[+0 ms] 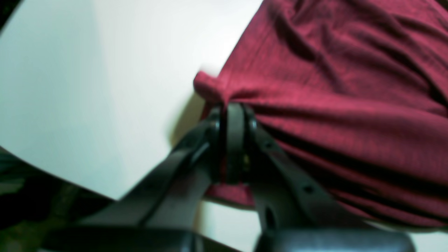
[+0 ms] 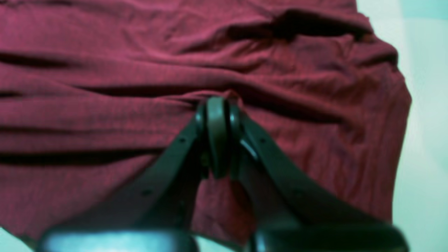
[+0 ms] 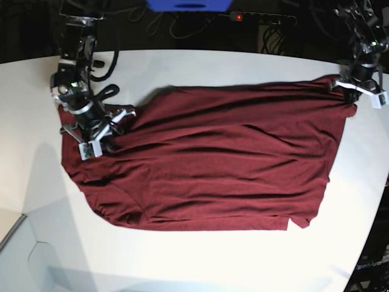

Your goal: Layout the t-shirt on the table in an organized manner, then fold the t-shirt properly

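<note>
The maroon t-shirt (image 3: pixel 231 164) lies spread and wrinkled across the white table (image 3: pixel 200 261), stretched between both arms. In the base view my left gripper (image 3: pixel 351 97) is at the far right, shut on the shirt's corner there. The left wrist view shows its closed jaws (image 1: pixel 232 105) pinching a bunched edge of the t-shirt (image 1: pixel 332 105) above the table (image 1: pixel 87 87). My right gripper (image 3: pixel 115 131) is at the shirt's far left end, shut on the fabric. In the right wrist view its closed tips (image 2: pixel 217 101) press into a fold of the t-shirt (image 2: pixel 105 87), with bare table (image 2: pixel 427 140) to the right.
A power strip (image 3: pixel 261 18) with a red light, a blue object (image 3: pixel 188 5) and cables lie beyond the table's far edge. The table's curved edge drops off at the near left (image 3: pixel 18 225) and at the right (image 3: pixel 377 201).
</note>
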